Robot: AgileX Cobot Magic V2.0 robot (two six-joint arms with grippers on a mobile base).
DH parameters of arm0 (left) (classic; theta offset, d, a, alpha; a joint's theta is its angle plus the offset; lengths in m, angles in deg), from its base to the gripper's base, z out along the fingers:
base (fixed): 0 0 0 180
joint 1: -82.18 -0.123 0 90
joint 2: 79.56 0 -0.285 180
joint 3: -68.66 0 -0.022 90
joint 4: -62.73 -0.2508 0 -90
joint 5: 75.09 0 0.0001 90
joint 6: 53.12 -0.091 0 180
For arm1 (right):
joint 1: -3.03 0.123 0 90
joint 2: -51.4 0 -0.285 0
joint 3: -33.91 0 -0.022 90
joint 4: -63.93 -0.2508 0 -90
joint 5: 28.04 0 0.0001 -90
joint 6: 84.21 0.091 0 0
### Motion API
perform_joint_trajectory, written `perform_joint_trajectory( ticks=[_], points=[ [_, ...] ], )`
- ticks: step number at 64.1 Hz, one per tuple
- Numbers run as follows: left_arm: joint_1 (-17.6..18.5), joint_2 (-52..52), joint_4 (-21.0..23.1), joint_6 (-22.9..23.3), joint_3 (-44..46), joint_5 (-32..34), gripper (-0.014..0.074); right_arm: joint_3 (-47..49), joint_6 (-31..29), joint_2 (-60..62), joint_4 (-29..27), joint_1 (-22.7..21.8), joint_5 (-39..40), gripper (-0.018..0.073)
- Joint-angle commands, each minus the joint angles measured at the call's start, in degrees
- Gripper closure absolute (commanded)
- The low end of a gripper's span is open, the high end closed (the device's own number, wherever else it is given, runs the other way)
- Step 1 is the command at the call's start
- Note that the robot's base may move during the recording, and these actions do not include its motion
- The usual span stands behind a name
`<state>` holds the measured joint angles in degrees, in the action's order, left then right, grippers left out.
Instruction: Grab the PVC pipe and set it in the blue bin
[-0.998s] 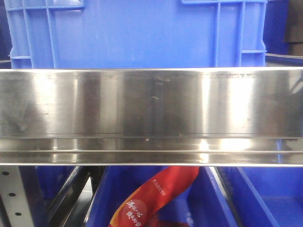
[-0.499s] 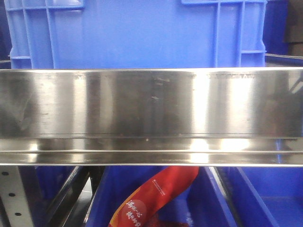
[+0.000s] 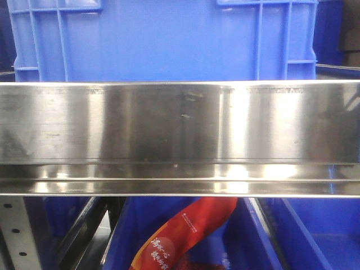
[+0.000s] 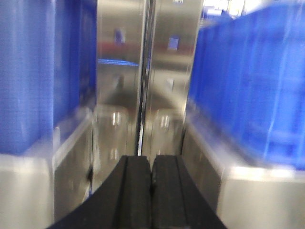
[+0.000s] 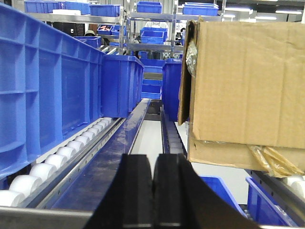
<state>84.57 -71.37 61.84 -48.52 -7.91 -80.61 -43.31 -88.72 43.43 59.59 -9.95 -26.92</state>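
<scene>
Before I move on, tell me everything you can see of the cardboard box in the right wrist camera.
The cardboard box is plain brown corrugated card, unprinted on the face shown. It fills the upper right of the right wrist view, standing upright, across a narrow aisle from the blue bins. Its left edge is frayed, with clear plastic wrap showing near the top corner. Crumpled yellowish plastic hangs out under its bottom right edge. What it rests on is mostly hidden.
</scene>
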Motion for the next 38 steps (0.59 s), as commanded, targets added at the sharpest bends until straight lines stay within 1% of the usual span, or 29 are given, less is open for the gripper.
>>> perform_joint_trajectory(
  ticks=[1,5,38],
  points=[
    [-0.19,-0.40,0.89,-1.46,-0.65,4.61,0.0707,0.00,0.04,0.18,0.40,-0.24,0.68,0.0727],
    [-0.19,-0.40,0.89,-3.12,-0.65,4.79,0.0707,0.00,0.04,0.18,0.40,-0.24,0.68,0.0727],
    [-0.19,-0.40,0.89,-3.53,-0.65,5.52,0.0707,0.00,0.04,0.18,0.40,-0.24,0.68,0.0727]
  ],
)
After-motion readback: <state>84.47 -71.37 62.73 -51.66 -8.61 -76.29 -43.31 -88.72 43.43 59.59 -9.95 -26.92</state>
